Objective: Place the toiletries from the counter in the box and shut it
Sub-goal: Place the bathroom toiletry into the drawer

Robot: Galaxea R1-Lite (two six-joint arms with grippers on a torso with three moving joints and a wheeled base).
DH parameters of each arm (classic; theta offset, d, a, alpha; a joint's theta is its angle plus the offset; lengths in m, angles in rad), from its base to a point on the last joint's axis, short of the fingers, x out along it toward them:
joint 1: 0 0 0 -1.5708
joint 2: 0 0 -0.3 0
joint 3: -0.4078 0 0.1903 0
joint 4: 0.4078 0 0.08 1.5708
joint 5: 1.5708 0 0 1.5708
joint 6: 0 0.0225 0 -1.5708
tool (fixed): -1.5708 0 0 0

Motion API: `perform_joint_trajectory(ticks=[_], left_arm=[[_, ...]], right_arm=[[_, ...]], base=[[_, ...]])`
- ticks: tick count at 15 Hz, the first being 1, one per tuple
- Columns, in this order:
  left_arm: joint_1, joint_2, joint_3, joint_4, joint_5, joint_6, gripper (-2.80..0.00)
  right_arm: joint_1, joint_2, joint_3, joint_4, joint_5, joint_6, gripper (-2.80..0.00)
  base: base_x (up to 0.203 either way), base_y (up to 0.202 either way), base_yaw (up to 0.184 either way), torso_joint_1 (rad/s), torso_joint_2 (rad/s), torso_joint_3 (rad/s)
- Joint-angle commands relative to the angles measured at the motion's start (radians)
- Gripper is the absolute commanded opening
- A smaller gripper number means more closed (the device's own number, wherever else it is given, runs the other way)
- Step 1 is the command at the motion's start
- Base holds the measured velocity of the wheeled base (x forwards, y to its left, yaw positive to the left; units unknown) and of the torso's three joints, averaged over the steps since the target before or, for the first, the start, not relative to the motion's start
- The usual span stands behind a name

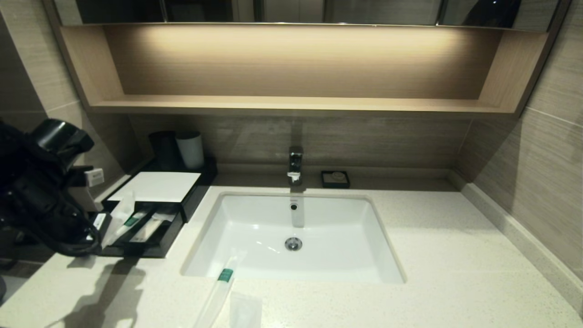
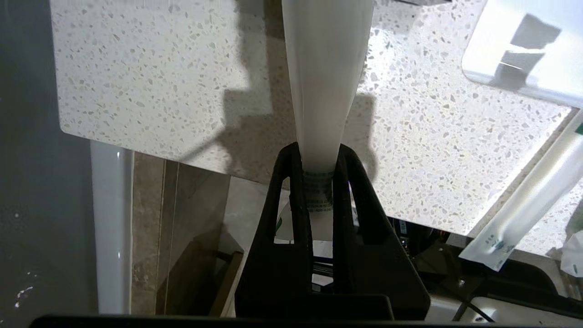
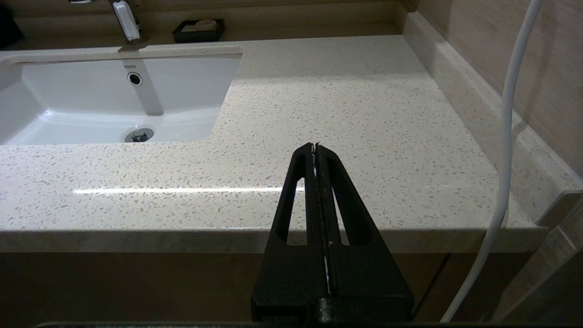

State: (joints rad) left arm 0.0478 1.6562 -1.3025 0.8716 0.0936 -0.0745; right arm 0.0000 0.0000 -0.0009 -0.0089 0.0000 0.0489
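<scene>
Left gripper (image 2: 319,157) clenched on one slim clear sachet (image 2: 325,82) above the open drawer of the flat black box (image 1: 157,214) — two sachets inside. Two more glossy packets — green-tipped sachet (image 1: 218,291), small packet (image 1: 245,310) — on speckled stone counter (image 1: 432,255). Right gripper (image 3: 315,148) pressed closed, idle.

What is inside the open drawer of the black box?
The open drawer of the flat black box holds slim clear sachets, one green-tipped. The left gripper covers its left end.
</scene>
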Motion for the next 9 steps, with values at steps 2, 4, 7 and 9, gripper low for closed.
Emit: perform_joint_trajectory(ticks=[2,4,7,9], left_arm=[[0.047,0.099,-0.124,0.076,0.0,0.002,-2.8],[0.077,0.141,-0.191,0.134,0.0,0.004,-2.8],[0.104,0.18,-0.269,0.208,0.0,0.031,-2.8],[0.118,0.213,-0.305,0.224,0.0,0.061,-2.8]], right_arm=[[0.0,0.002,-0.001,0.0,0.0,0.0,-2.8],[0.0,0.002,-0.001,0.0,0.0,0.0,-2.8],[0.0,0.002,0.001,0.0,0.0,0.0,-2.8],[0.0,0.002,0.001,0.0,0.0,0.0,-2.8]], base=[[0.0,0.0,0.0,0.0,0.0,0.0],[0.0,0.0,0.0,0.0,0.0,0.0],[0.0,0.0,0.0,0.0,0.0,0.0],[0.0,0.0,0.0,0.0,0.0,0.0]])
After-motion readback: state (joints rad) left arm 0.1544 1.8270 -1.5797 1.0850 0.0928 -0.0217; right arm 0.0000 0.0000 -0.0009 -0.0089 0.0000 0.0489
